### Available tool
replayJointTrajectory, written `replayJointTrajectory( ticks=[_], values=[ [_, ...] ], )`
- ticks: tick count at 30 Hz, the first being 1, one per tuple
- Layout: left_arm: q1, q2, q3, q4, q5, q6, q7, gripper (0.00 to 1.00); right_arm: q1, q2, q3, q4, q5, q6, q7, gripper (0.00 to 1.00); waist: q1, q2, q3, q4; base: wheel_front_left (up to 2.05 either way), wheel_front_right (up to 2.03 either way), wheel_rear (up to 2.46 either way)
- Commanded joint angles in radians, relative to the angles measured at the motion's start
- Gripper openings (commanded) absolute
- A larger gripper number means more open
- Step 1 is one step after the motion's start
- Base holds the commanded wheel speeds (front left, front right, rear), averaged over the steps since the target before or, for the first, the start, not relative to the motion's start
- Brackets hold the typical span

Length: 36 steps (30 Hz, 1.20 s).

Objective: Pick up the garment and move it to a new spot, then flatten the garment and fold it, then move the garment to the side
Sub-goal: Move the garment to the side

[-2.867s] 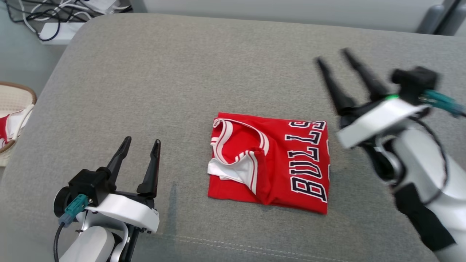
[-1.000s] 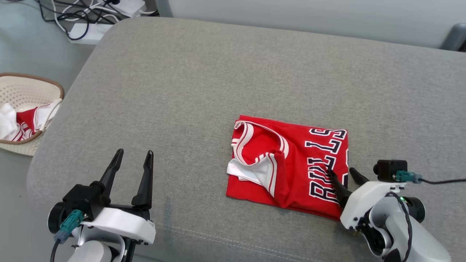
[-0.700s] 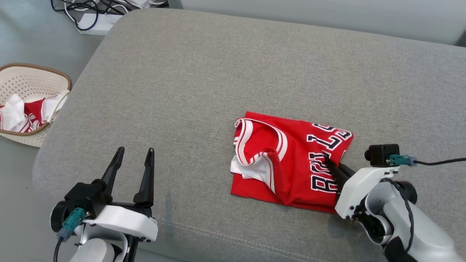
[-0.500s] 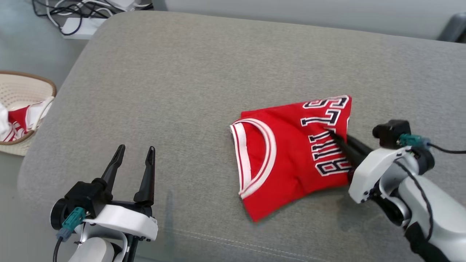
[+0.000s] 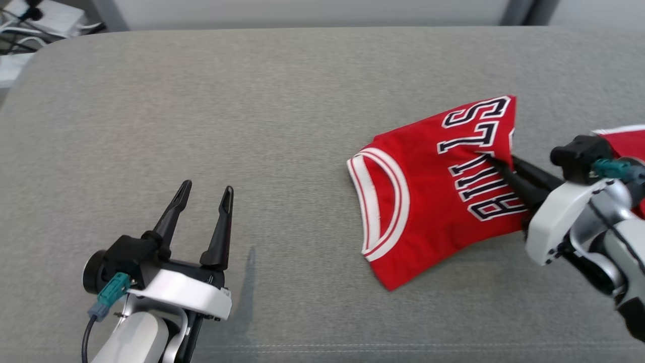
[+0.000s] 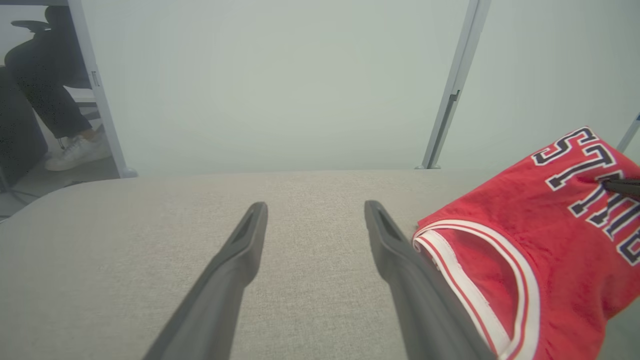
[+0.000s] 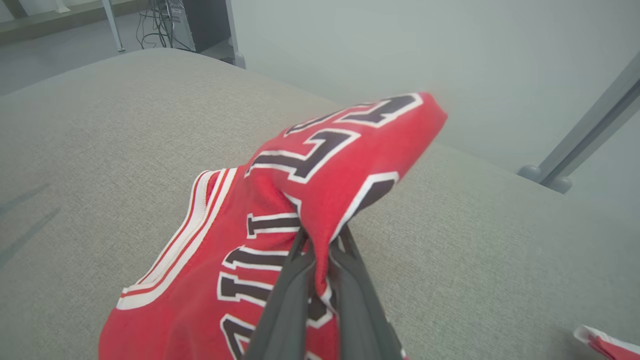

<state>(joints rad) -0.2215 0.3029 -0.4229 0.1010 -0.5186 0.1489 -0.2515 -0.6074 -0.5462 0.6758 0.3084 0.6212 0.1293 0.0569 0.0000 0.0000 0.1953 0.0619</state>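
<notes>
Head view: the red Bulls jersey (image 5: 433,201) lies on the right half of a grey cushion (image 5: 227,101). Its lettered edge is pinched and raised off the fabric by the right tool (image 5: 496,160), whose two dark fingers are clamped tight on the cloth. The white-trimmed opening faces left. Well apart on the near left, the left tool (image 5: 205,190) hovers with fingers spread wide, holding nothing.

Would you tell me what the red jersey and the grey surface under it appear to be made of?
The red jersey looks like soft matte knit, probably polyester: it drapes and creases limply, with sewn-looking white trim. The grey cushion looks like matte woven upholstery cloth: fine heathered weave, a stitched seam.
</notes>
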Motion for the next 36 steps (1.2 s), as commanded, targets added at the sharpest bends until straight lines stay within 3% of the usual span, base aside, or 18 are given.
replayJointTrajectory(
  ticks=[1,4,9,24,31,33,34,35,36],
  values=[
    [-0.056,0.022,0.033,-0.028,0.016,-0.009,-0.01,1.0,0.009,-0.039,-0.021,-0.041,-0.007,0.001,0.013,0.0,0.0,0.0,0.025,-0.064,0.0,0.0,0.0],
    [-0.087,0.028,0.026,-0.036,0.022,-0.019,-0.004,1.0,-0.034,-0.092,-0.05,-0.073,-0.011,0.001,0.044,0.0,0.0,0.0,0.059,-0.124,0.0,0.0,0.0],
    [-0.129,0.03,0.01,-0.046,0.031,-0.033,0.008,1.0,-0.125,-0.148,-0.062,-0.034,0.005,0.001,0.078,0.0,0.0,0.0,0.105,-0.161,0.0,0.0,0.0],
    [-0.232,0.021,-0.04,-0.049,0.049,-0.077,0.03,1.0,-0.272,-0.375,-0.108,0.146,0.064,0.001,0.122,0.0,0.0,0.0,0.257,-0.134,0.0,0.0,0.0],
    [-0.279,0.017,-0.058,-0.051,0.059,-0.093,0.033,1.0,-0.306,-0.432,-0.084,0.272,-0.058,0.001,0.13,0.0,0.0,0.0,0.32,-0.101,0.0,0.0,0.0],
    [-0.289,0.012,-0.063,-0.047,0.061,-0.097,0.031,1.0,-0.309,-0.426,-0.098,0.343,-0.115,0.001,0.122,0.45,0.0,0.0,0.328,-0.091,0.0,0.0,0.0],
    [-0.294,0.011,-0.065,-0.046,0.061,-0.098,0.031,1.0,-0.31,-0.417,-0.112,0.378,-0.138,0.001,0.108,0.87,0.0,0.0,0.333,-0.086,0.0,0.0,0.0],
    [-0.299,0.009,-0.067,-0.044,0.063,-0.099,0.03,1.0,-0.31,-0.401,-0.139,0.42,-0.153,0.001,0.091,1.0,0.0,0.0,0.336,-0.082,0.0,0.0,0.0],
    [-0.303,0.007,-0.069,-0.042,0.063,-0.101,0.029,1.0,-0.31,-0.385,-0.163,0.462,-0.174,0.001,0.074,1.0,0.0,0.0,0.338,-0.079,0.0,0.0,0.0]
  ],
)
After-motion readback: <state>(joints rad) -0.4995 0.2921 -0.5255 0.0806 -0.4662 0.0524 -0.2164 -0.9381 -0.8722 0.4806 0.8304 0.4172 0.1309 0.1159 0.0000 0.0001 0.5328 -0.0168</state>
